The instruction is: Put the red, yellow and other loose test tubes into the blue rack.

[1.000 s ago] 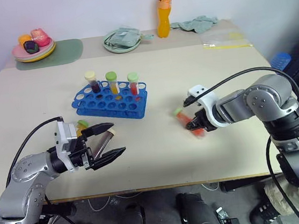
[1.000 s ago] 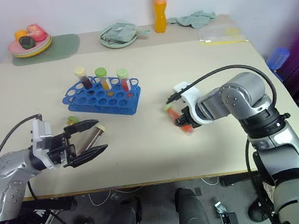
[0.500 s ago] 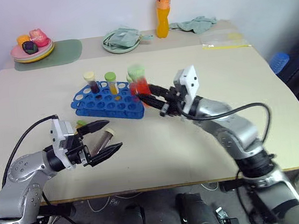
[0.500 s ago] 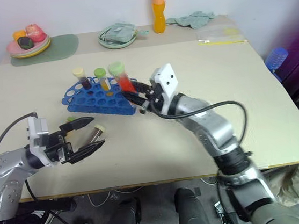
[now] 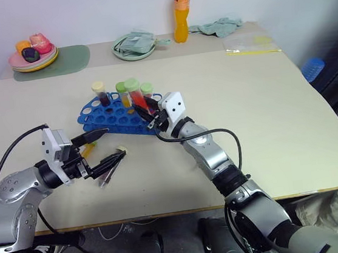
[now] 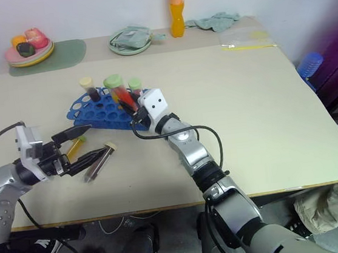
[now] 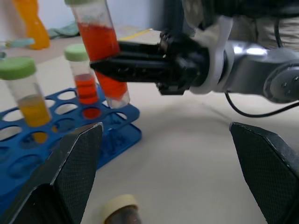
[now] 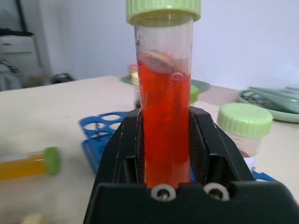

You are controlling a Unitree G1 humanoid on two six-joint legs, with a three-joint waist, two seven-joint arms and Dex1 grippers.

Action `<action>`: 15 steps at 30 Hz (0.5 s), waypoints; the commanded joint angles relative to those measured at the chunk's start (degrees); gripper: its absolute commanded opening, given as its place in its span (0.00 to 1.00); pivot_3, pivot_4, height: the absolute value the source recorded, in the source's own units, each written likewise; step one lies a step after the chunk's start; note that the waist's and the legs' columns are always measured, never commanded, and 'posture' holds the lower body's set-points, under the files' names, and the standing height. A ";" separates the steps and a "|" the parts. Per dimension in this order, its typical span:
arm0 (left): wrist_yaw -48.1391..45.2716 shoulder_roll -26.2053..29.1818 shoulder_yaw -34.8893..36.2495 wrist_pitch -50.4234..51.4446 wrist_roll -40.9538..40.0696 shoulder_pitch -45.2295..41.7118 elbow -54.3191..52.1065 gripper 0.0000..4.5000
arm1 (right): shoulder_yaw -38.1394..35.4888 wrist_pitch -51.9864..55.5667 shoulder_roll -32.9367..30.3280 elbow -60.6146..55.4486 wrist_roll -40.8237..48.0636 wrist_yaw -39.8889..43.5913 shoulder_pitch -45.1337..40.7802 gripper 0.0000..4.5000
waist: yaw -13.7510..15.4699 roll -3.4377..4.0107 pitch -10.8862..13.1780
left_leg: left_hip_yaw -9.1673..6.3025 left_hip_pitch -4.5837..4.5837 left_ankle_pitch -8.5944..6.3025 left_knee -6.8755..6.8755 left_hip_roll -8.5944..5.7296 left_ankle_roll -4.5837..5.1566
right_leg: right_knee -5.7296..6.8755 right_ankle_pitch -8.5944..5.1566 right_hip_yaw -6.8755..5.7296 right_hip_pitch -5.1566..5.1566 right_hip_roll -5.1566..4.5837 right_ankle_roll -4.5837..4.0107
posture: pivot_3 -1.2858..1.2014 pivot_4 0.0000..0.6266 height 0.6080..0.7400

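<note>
Your left hand (image 5: 101, 151) hovered low over the beige worktop (image 5: 277, 114) at its near left, its two black fingers spread wide and holding nothing. Between those fingers, on the worktop, lay a clear tube of dark liquid with a cream cap (image 5: 113, 163). Just beside it, toward the rack, lay a tube of yellow liquid with a green cap (image 5: 90, 149), partly behind the upper finger.

Farther in stood the blue plastic test-tube rack (image 5: 104, 118). You had three tubes upright in its back row: a dark one with a cream cap (image 5: 100, 93), a yellow one with a green cap (image 5: 123, 95) and a red one with a green cap (image 5: 147, 93).

Your right hand (image 5: 143, 113) reached across to the rack's near right end, its fingers clamped on the red-filled tube with the pale green cap (image 5: 135, 93). You held that tube upright, slightly tilted, with its bottom just over the rack's holes; whether it touched the rack I cannot tell.
</note>
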 commanded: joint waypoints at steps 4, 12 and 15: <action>0.24 1.13 2.17 -0.69 -0.29 0.95 -1.91 1.00 | -0.84 -6.47 1.99 4.34 -2.08 0.83 -0.77 0.18 | -0.15 0.01 0.00 | -0.01 0.04 0.00 -0.03 0.00 0.00 | 0.04 0.00 0.00 0.00 0.01 0.00 | 0.52 0.24 1.00; 1.29 2.86 3.07 1.81 -1.53 1.11 -4.35 1.00 | -2.17 -10.36 3.58 10.98 -3.89 0.21 -1.97 0.18 | -0.18 0.01 -0.01 | -0.01 0.06 0.00 -0.04 0.00 0.00 | 0.05 0.00 0.01 0.00 0.01 0.00 | 0.52 0.24 1.00; 2.38 3.50 3.24 3.55 -2.21 0.60 -5.96 1.00 | -2.86 -11.62 4.70 13.31 -3.97 -0.01 -3.27 0.18 | -0.19 0.01 -0.01 | -0.01 0.08 0.01 -0.04 0.00 0.00 | 0.07 0.00 0.02 0.01 0.01 0.00 | 0.52 0.24 1.00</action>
